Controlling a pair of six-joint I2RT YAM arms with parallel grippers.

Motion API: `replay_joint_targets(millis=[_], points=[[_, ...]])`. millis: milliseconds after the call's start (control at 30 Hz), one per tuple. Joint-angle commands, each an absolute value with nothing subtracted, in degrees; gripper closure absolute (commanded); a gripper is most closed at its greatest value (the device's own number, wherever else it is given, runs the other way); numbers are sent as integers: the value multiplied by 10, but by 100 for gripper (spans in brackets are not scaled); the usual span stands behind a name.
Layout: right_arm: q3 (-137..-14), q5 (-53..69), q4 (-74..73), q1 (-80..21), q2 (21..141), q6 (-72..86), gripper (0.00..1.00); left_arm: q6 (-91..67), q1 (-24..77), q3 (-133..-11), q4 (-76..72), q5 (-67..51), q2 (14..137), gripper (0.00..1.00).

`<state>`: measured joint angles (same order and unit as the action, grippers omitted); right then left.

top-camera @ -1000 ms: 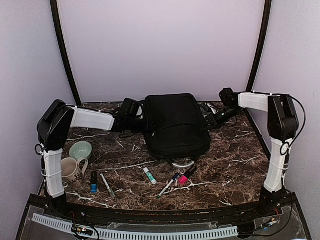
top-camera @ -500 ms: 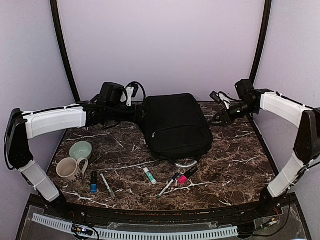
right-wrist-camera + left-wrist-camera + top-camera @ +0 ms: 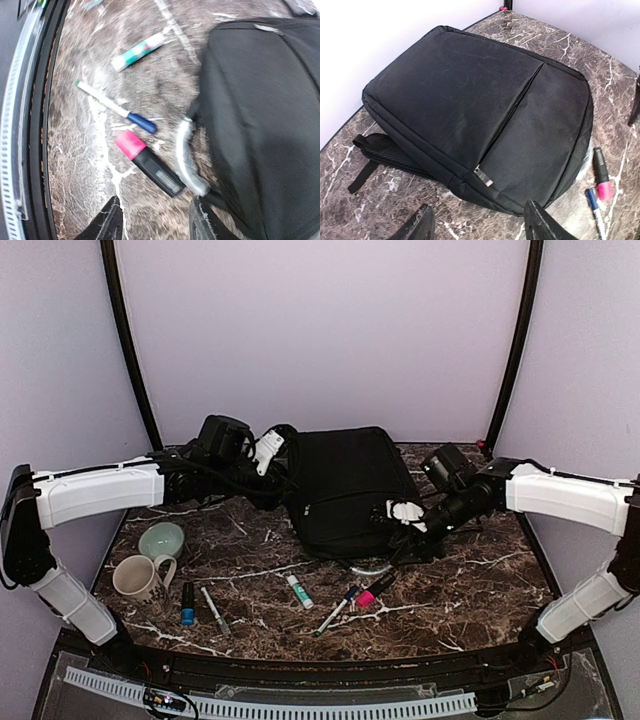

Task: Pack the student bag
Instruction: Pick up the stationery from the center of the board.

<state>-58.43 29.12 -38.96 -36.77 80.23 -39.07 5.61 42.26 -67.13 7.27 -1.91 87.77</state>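
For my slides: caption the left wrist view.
Open left gripper facing the black student bag, pink highlighter and pen beside it.

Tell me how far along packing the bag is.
Barely started. Done: nothing visibly packed; the backpack lies flat, its front zipper closed. In hand: nothing; the left gripper and right gripper hover open at the bag's edges. Left: open the bag and load the pink highlighter, blue-capped pen and glue stick lying beside it.

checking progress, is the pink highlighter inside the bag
No, the pink highlighter lies on the table beside the student bag.
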Motion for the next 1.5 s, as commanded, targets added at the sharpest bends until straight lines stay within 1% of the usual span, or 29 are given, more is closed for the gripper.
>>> replay_joint_targets(millis=[0,267,467,733,867,1033,1067,1133,1200,1367,1467], points=[[-601,198,-382,-437,850,-438,55,108,420,-643,61,6,856,37],[-629,113,-373,-513,952,-468,56,84,420,-632,77,0,845,37],[-648,93,-374,-520,996,-479,53,86,420,-625,73,-9,827,37],[-656,85,-402,-527,1035,-507,52,89,420,-627,80,-6,827,37],[-657,74,-414,-537,1047,-517,53,90,420,-627,80,-2,828,37],[-657,54,-410,-545,1057,-510,59,92,420,-624,79,0,827,37],[-657,51,-410,-545,1058,-509,62,92,420,-624,78,0,827,37],[-657,47,-414,-546,1058,-501,68,93,421,-624,78,0,829,37],[-655,45,-420,-546,1048,-493,73,94,421,-623,75,0,833,37],[-629,46,-435,-542,959,-473,75,86,421,-613,11,-71,854,37],[-615,67,-452,-520,898,-459,76,59,424,-663,11,-108,901,37]])
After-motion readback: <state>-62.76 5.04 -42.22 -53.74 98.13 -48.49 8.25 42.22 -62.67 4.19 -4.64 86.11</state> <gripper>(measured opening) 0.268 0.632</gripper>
